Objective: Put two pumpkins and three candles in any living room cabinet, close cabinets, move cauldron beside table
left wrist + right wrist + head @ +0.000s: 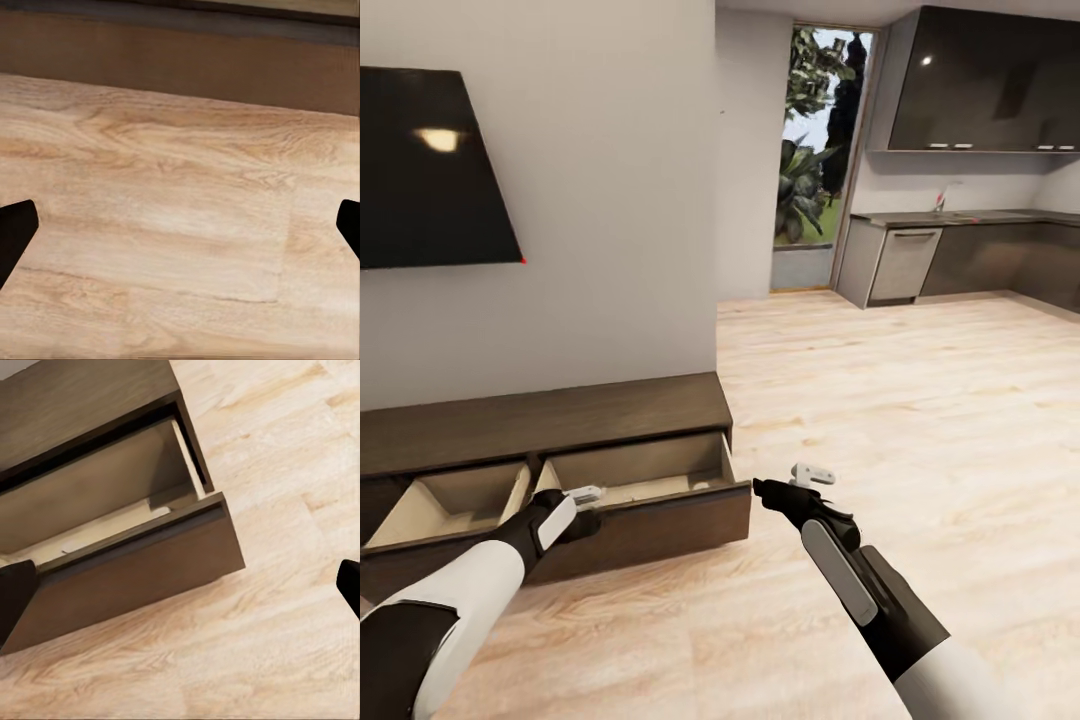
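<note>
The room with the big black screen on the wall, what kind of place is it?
Probably a home's living room that opens into a kitchen. A TV hangs above a low dark-brown cabinet with two drawers pulled open, and kitchen counters with dark cupboards stand beyond the wood floor.

Pale wood-plank floor (920, 400) runs before me to a grey kitchen counter (960, 217) under glossy dark wall cupboards (985, 85); a black wall-mounted screen (425, 170) hangs on the white wall (610, 200), beside a tall window onto greenery (815, 140).
</note>
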{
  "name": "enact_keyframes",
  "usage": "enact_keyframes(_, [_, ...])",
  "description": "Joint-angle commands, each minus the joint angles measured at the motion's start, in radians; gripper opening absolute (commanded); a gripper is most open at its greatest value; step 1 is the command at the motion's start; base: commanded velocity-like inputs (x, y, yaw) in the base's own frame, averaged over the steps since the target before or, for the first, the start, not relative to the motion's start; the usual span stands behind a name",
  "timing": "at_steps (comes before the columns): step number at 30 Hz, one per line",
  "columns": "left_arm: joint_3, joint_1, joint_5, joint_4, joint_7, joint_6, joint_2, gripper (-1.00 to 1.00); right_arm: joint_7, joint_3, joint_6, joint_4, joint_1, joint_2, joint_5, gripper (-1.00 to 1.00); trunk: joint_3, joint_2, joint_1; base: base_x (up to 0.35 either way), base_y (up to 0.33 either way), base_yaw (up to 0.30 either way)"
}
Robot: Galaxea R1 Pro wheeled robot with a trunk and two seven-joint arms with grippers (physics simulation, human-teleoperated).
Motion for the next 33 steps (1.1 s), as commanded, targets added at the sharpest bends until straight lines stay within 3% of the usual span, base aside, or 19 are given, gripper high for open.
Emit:
enact_keyframes(1, [-0.007, 0.000, 0.012, -0.002, 0.007, 0.004, 0.003, 1.00, -0.010, 0.003, 0.001, -0.001, -0.001, -0.001, -0.009, 1.00, -0.001, -0.001, -0.001, -0.220, 0.155, 0.229])
enact_keyframes(14, [-0.007, 0.000, 0.013, -0.002, 0.008, 0.004, 0.005, 1.00, -0.009, 0.003, 0.001, 0.004, -0.001, -0.001, -0.010, 1.00, -0.001, -0.001, -0.001, -0.032, 0.020, 0.237])
enact_keyframes(22, [-0.013, 0.000, 0.010, -0.004, 0.008, 0.003, 0.005, 1.00, -0.008, 0.002, 0.000, 0.007, 0.000, -0.001, -0.010, 1.00, 0.002, -0.001, -0.001, -0.032, 0.014, -0.064])
enact_keyframes(33, [-0.014, 0.000, 0.011, -0.004, 0.007, 0.003, 0.005, 1.00, -0.009, 0.003, 0.001, 0.007, -0.001, -0.001, -0.012, 1.00, 0.005, -0.001, -0.001, -0.217, 0.176, -0.079])
